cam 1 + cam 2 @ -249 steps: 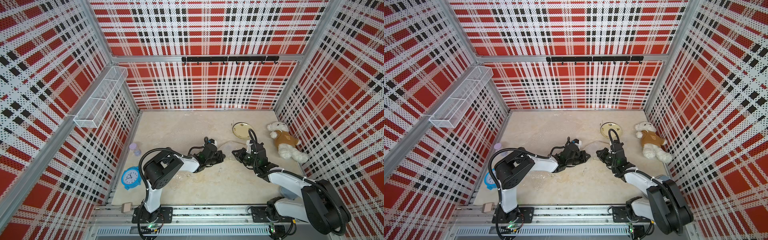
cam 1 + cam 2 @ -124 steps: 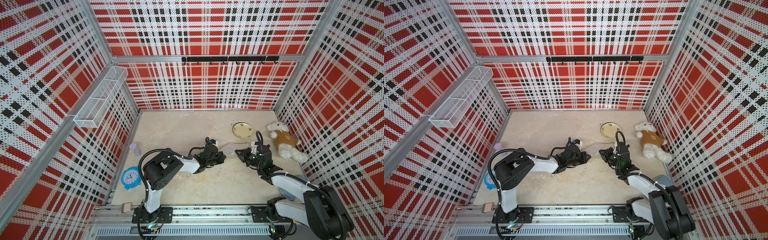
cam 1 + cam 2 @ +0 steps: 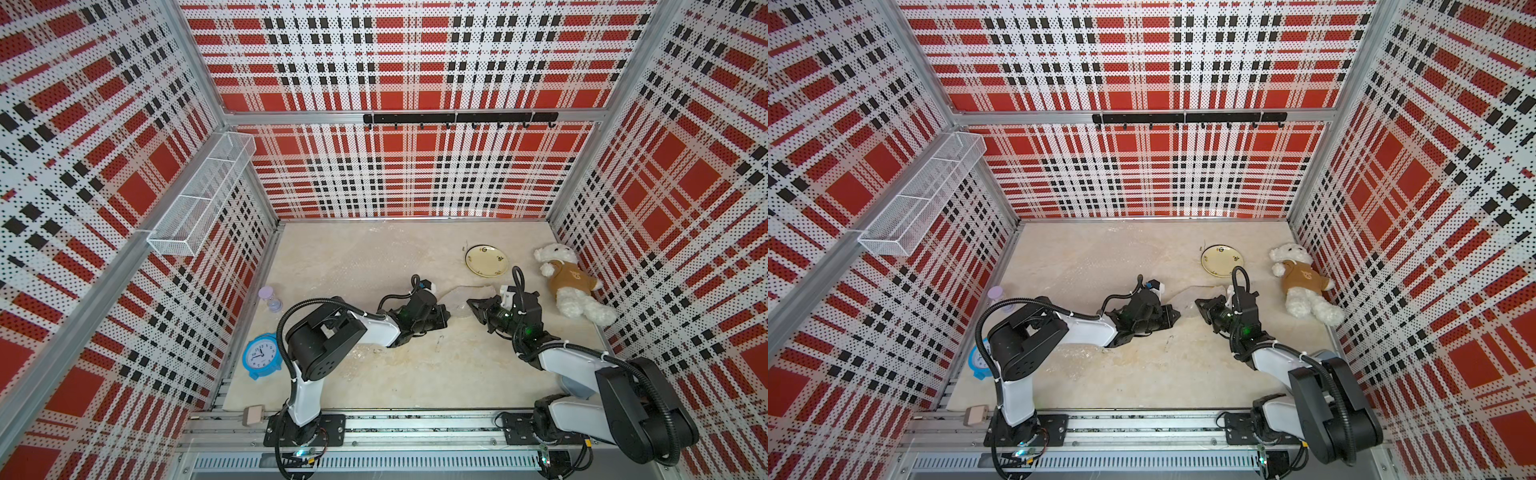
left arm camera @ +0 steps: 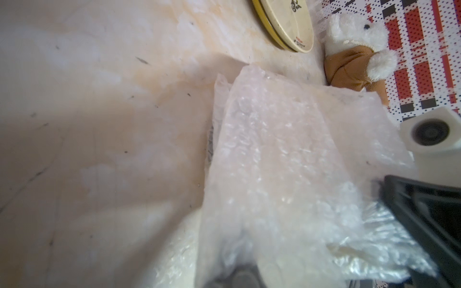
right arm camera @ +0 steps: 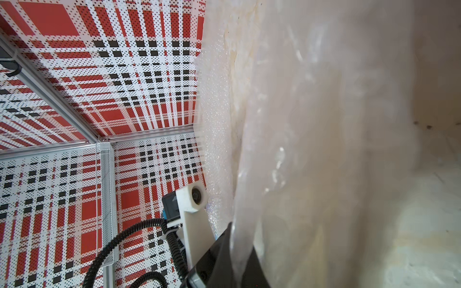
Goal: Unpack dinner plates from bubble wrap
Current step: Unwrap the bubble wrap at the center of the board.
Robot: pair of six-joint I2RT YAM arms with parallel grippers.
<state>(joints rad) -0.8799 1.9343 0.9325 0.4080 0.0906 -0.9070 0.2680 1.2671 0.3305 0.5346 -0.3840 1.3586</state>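
Two grippers face each other mid-tabletop. The left gripper and right gripper each have their jaws closed on opposite ends of one bubble wrap sheet, whose length runs between them. One bare dinner plate lies toward the far right corner, nearer the right arm, beside the teddy bear. Whether the sheet hides another plate I cannot tell.

We are looking at the left arm and right arm: white shells are linking bulky black joints, ribbed black cables are looping overhead, and small green lights are glowing.
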